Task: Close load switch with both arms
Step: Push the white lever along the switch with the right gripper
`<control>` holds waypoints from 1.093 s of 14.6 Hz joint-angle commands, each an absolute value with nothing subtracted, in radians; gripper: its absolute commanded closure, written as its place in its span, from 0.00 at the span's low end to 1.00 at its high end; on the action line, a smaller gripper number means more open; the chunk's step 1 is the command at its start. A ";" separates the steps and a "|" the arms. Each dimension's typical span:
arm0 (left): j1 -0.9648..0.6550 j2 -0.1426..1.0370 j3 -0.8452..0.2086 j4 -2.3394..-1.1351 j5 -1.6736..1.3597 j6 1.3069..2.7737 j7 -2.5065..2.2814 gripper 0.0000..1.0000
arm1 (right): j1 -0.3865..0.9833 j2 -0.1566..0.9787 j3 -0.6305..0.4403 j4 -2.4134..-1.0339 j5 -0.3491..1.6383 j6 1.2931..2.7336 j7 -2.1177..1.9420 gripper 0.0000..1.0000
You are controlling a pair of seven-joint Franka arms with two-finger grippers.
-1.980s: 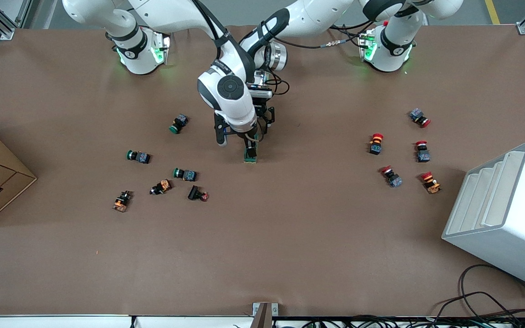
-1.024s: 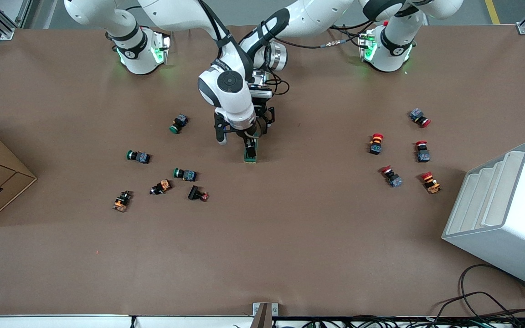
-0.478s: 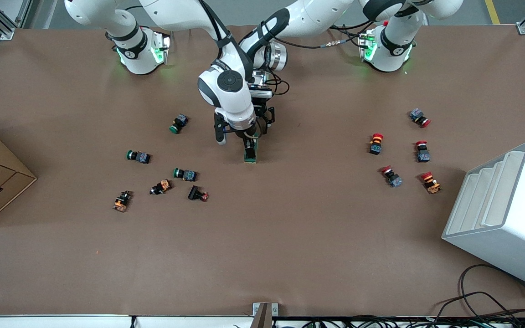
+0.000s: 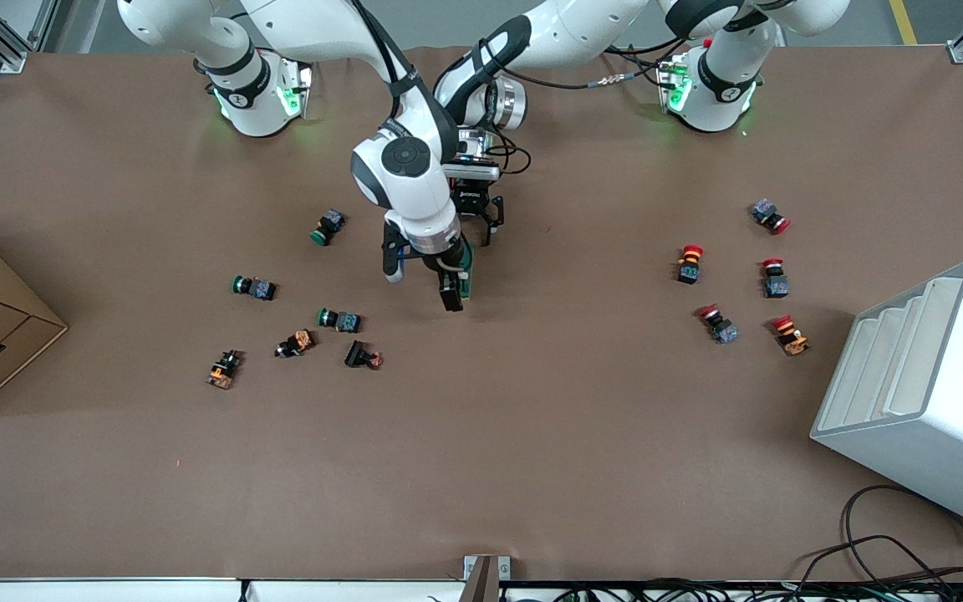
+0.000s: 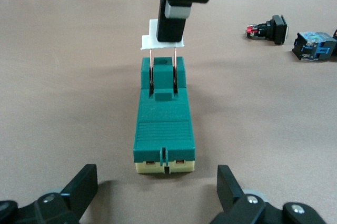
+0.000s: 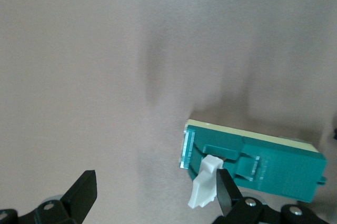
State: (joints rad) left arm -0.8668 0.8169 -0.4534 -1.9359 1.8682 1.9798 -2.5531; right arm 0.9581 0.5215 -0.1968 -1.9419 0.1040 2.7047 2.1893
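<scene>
While left pincer [image 5: 155, 203] faces load switch [image 5: 163, 121] — open | right pincer [image 6: 152, 203] open — finger [image 5: 174, 16] on lever [image 5: 152, 42]

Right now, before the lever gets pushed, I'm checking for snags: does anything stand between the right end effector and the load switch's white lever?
Nothing visible does. The right end effector, open, has one finger against the white lever of the load switch. The left end effector, open, faces the switch's lever-free end, with bare table between.
</scene>
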 commanded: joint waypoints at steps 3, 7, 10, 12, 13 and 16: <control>-0.876 0.834 -0.448 -1.919 1.888 1.973 -2.572 0.00 | 0.943 0.574 -0.193 -1.885 0.097 2.712 2.192 0.00; -0.876 0.831 -0.448 -1.919 1.888 1.973 -2.572 0.00 | 0.937 0.609 -0.193 -1.855 0.097 2.712 2.192 0.00; -0.876 0.830 -0.448 -1.919 1.888 1.973 -2.572 0.00 | 0.931 0.629 -0.193 -1.832 0.095 2.712 2.191 0.00; -0.874 0.830 -0.448 -1.921 1.888 1.973 -2.572 0.00 | 0.925 0.650 -0.193 -1.815 0.095 2.714 2.191 0.00; -0.874 0.827 -0.448 -1.919 1.888 1.973 -2.572 0.00 | 0.922 0.661 -0.193 -1.807 0.095 2.715 2.187 0.00; -0.873 0.825 -0.448 -1.919 1.888 1.973 -2.571 0.00 | 0.922 0.695 -0.193 -1.786 0.094 2.717 2.187 0.00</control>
